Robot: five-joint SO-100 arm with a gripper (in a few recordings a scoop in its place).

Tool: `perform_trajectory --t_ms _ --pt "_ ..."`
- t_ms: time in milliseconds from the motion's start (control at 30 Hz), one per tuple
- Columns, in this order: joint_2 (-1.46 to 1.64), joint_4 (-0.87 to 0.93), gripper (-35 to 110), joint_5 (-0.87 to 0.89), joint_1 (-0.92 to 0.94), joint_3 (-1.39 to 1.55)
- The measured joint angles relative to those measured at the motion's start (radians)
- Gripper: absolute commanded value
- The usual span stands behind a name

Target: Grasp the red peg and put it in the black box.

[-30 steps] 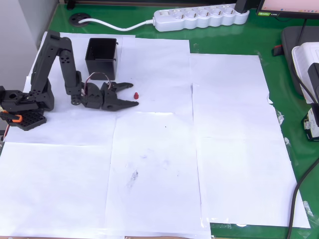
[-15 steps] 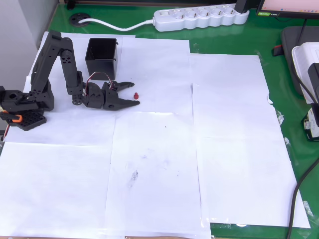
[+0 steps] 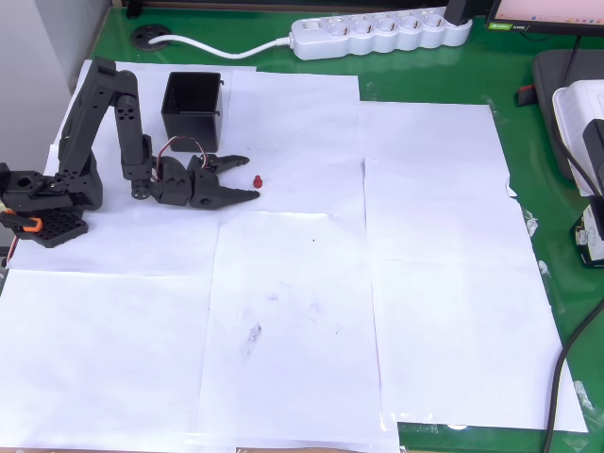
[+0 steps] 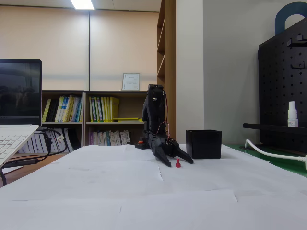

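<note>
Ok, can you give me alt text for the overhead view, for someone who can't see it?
A black robot arm lies low on white paper, its open tool pointing right at a tiny red peg standing at its fingertips, not yet gripped. An open black box stands just behind the arm, and a white power strip lies along the green table's far edge.

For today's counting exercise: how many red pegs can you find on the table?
1. The tiny bright red plastic peg stands on the white paper just off the open end effector's fingertips, right of the square black plastic box in the overhead view. None seems hidden.
</note>
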Motion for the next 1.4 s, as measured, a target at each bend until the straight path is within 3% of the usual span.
perform_trajectory --t_ms 1400 --pt "-0.018 0.041 28 -0.002 -0.012 0.015"
